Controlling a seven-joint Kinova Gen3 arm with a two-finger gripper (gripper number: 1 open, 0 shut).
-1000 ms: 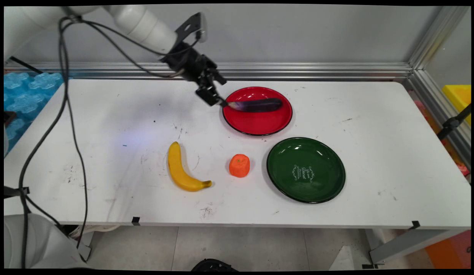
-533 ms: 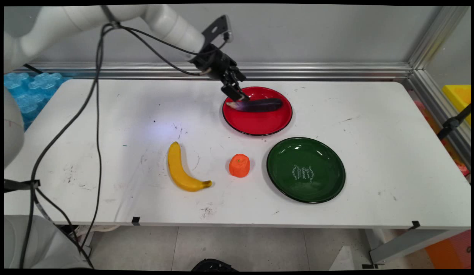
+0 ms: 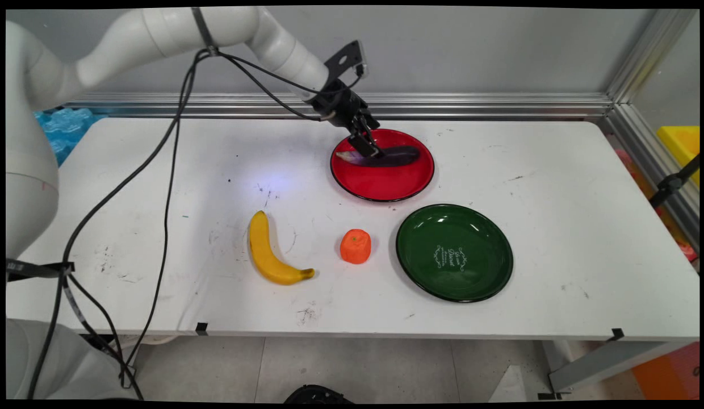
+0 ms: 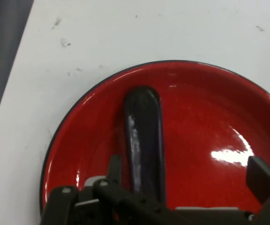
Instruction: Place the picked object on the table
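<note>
A dark purple eggplant (image 3: 396, 155) lies across the back half of a red plate (image 3: 386, 184). My gripper (image 3: 367, 149) hangs low over the eggplant's left, paler end. In the hand view the eggplant (image 4: 143, 136) runs up from between the fingers on the red plate (image 4: 210, 108). There the gripper (image 4: 186, 173) is open. Its left finger (image 4: 114, 168) stands close beside the eggplant, and the right finger (image 4: 262, 177) is well apart from it over bare plate. Nothing is held.
A green plate (image 3: 454, 251) sits right of centre near the front. An orange fruit (image 3: 355, 246) stands just left of it, and a yellow banana (image 3: 268, 250) lies further left. Black cables (image 3: 164, 187) hang from the arm over the table's left side.
The arm has swung rightward. The gripper went from the red plate's left rim to over the eggplant's left end. The eggplant has not moved.
</note>
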